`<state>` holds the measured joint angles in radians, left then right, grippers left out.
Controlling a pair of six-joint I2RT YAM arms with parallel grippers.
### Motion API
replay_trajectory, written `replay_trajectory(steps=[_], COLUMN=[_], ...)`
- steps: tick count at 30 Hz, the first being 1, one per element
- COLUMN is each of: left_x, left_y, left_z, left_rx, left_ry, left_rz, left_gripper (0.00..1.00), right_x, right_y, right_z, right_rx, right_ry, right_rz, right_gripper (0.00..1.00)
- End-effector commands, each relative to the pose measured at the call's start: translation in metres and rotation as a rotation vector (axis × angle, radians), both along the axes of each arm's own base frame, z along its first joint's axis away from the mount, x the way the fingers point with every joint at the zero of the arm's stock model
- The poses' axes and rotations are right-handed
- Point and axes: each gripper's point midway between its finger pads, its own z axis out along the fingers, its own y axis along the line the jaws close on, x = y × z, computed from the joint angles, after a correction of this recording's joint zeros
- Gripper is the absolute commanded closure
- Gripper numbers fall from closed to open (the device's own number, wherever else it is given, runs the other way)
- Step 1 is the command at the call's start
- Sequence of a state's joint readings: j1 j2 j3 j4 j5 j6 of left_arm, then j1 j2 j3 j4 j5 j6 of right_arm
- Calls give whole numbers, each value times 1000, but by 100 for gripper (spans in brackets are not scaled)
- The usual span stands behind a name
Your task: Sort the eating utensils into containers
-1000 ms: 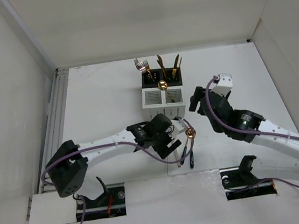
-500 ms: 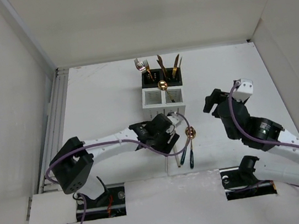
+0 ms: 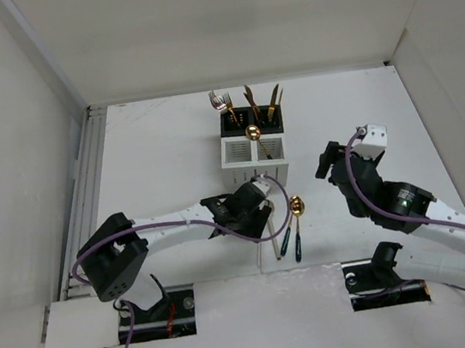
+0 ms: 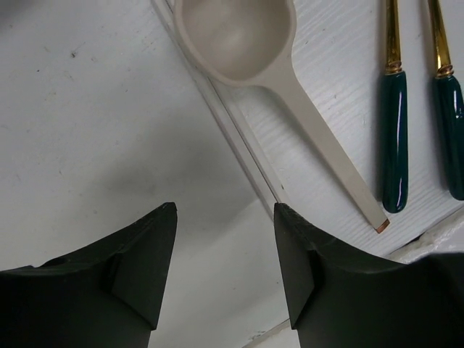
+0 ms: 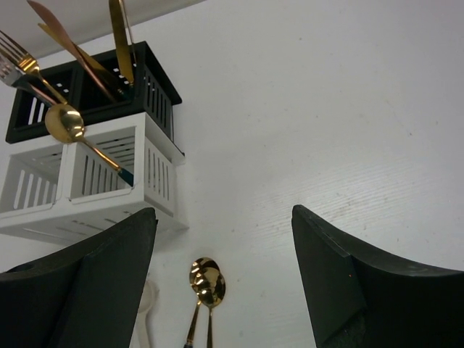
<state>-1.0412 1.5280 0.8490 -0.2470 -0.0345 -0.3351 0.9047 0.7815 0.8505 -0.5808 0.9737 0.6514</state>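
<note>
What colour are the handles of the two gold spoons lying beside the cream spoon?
Dark green handles, clearest in the left wrist view.

Matt cream spoon (image 4: 308, 116), glossy green handles (image 4: 395, 138)

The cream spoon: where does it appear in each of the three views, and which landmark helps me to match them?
Top external: the cream spoon lies low in the centre, left of the gold spoons.
Left wrist: top centre, bowl up; the gold spoons are at right.
Right wrist: bottom edge, partly cut off; the gold spoons are at right.
Shared landmark: the gold spoons.
</note>
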Motion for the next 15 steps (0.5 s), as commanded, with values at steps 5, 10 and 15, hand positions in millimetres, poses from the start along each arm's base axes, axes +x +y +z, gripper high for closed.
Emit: replay_trajectory(steps=[5,10,15], left_x=[-4,-9,-10], left_y=[-3,4,4], left_z=[-13,-22,-26], left_rx=[8,34,44], left_ry=[26,54,64], left_rz=[-9,13,22], left_gripper=[45,48,50], right_x=[-6,-7,-11], right_y=[-14,-18,-26], right_z=[0,1,-4], right_rx=[-34,-36,-50], right_ry=[2,-3,0], right_rz=[-37,-45,-65], right_gripper=[20,19,19])
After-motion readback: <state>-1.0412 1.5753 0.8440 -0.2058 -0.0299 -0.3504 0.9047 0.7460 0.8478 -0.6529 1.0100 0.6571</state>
